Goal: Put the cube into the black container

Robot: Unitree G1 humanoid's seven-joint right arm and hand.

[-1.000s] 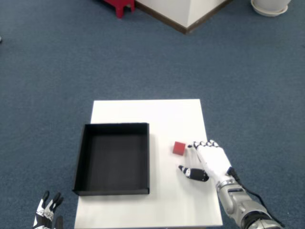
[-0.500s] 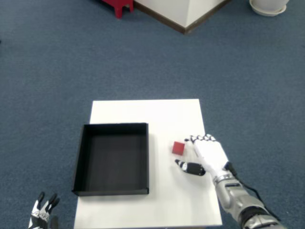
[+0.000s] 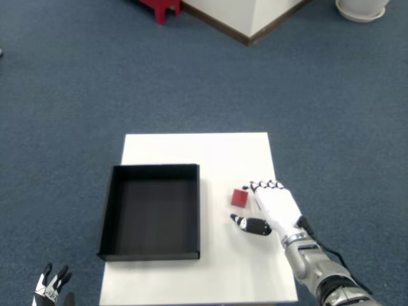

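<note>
One red cube [image 3: 240, 197] on a white table [image 3: 191, 150], just right of the black container [image 3: 151, 211] and outside it. Right hand [image 3: 273, 208] just beside the cube on its right, fingers spread, thumb [image 3: 250, 224] below the cube, grasping nothing. Blue carpet [image 3: 76, 95] all around

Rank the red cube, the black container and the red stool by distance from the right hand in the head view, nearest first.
Measured from the right hand:
1. Red cube: on the white table, just off the fingers, toward the container.
2. Black container: on the table's other half, past the cube.
3. Red stool: on the blue carpet at the top edge of the view, well beyond the table.
</note>
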